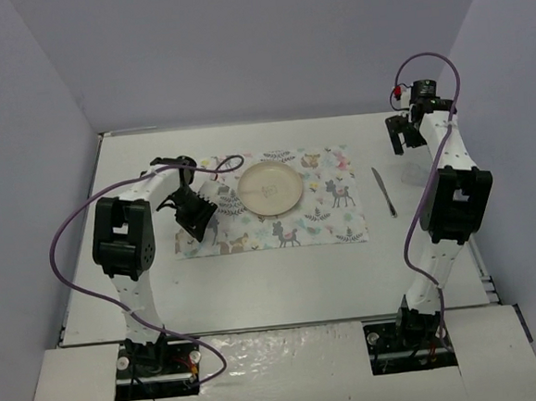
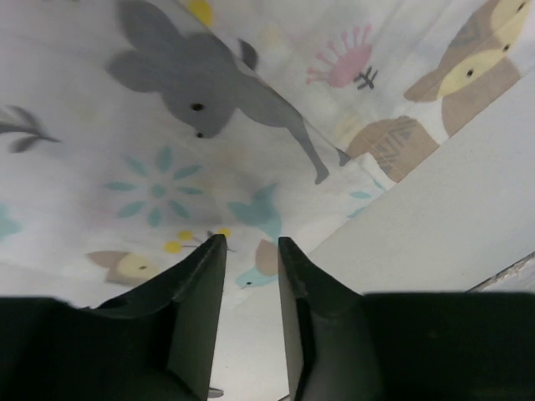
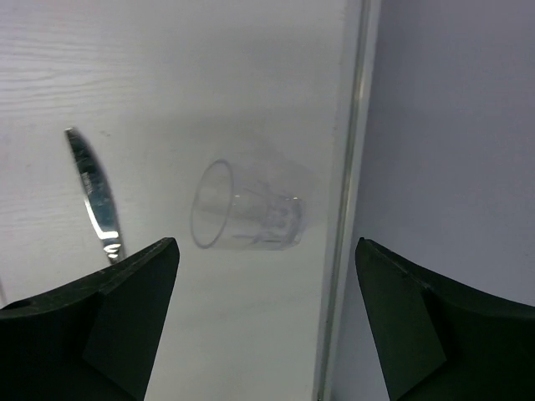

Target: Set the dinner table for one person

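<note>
The white dinner table (image 1: 256, 285) bears an animal-print placemat (image 1: 330, 223) with a round cream plate (image 1: 270, 186) on it. A knife (image 1: 383, 191) lies on the table just right of the placemat. A clear glass (image 1: 414, 172) lies on its side further right. My left gripper (image 1: 195, 213) hovers over the placemat's left part. In the left wrist view its jaws (image 2: 251, 242) stand a narrow gap apart with nothing between the tips, above the placemat's edge (image 2: 167, 125). My right gripper (image 1: 404, 134) is wide open (image 3: 266, 246) above the glass (image 3: 247, 215) and empty; the knife (image 3: 96, 192) lies left of it.
The table's raised right edge (image 3: 347, 167) runs close beside the glass, with the grey wall (image 3: 451, 125) just past it. Bare table (image 2: 468, 184) lies beyond the placemat's edge under the left gripper. Purple cables loop off both arms.
</note>
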You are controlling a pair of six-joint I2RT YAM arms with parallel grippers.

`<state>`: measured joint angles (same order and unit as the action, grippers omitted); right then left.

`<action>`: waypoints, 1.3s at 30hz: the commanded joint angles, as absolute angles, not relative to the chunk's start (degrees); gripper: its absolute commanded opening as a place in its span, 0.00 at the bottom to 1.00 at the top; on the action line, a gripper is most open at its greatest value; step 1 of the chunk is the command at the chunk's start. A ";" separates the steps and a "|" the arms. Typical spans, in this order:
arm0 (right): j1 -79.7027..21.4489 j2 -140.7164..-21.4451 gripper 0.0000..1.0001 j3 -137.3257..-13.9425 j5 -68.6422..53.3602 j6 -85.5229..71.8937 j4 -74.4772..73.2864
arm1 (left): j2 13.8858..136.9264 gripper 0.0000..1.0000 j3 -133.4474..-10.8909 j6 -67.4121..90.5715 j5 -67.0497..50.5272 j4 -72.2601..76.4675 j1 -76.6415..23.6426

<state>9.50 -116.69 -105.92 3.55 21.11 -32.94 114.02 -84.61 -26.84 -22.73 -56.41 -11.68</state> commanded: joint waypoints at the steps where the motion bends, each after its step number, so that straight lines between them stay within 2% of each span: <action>1: 9.69 -120.41 0.83 -110.05 16.62 17.33 -30.93 | 109.59 0.36 -95.46 -28.13 -20.14 -59.04 -12.13; 8: 7.32 -123.88 0.82 -111.40 20.89 15.34 -29.93 | 109.56 0.40 -104.41 -28.17 -19.74 -60.78 -12.13; 17: 0.35 -125.61 0.81 -107.38 34.42 18.92 -25.74 | 107.31 0.41 -99.64 -27.25 -19.17 -57.21 -11.95; 34: 2.12 -124.89 0.84 -100.22 43.80 21.07 -24.33 | 107.05 0.41 -98.44 -27.51 -19.80 -56.18 -11.36; 39: 4.96 -125.75 0.79 -100.58 42.38 18.96 -28.09 | 107.09 0.41 -97.93 -27.39 -20.02 -55.57 -11.34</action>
<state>2.37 -127.24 -99.74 40.29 20.78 -25.61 111.48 -97.69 -27.24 -19.44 -56.67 -11.66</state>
